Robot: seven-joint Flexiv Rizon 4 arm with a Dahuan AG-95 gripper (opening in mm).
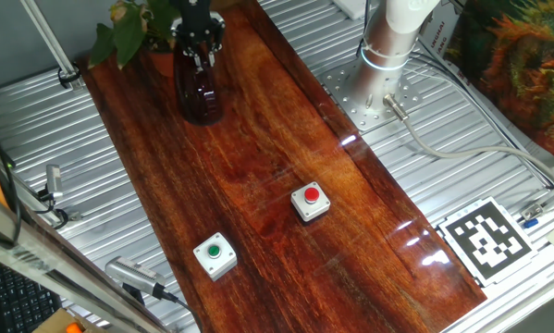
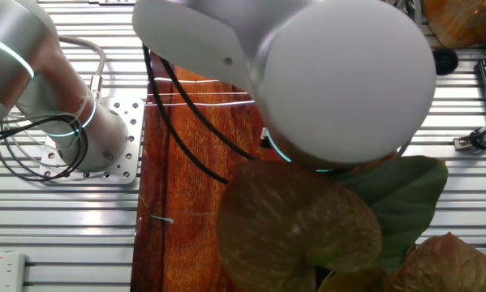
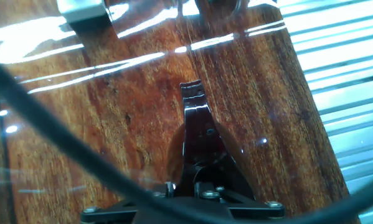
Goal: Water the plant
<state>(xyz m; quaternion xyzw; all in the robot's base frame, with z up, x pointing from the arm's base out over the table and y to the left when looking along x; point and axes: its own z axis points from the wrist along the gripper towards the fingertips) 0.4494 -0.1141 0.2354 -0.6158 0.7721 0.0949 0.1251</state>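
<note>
From here I see the plant (image 1: 129, 28) at the far end of the wooden board (image 1: 258, 176), its green leaves spilling toward the board's corner and its pot partly visible beside my gripper (image 1: 199, 51). In the other fixed view its broad leaves (image 2: 307, 227) fill the lower foreground, one brownish-yellow, one green, right under the arm's white joint (image 2: 340, 73).

Just beside the plant stands a dark red vessel (image 1: 200, 92), upright on the board. My gripper sits on top of it, and the hand view shows the dark glass (image 3: 202, 149) caught between the fingers, so I read the jaws as clamped on the vessel.

Nearer the front of the board lie two button boxes, well apart from the plant: one with a red button (image 1: 311, 202), one with a green button (image 1: 215, 254). A square black-and-white marker (image 1: 487, 239) lies on the ribbed metal table (image 1: 424, 176) off to the side.
</note>
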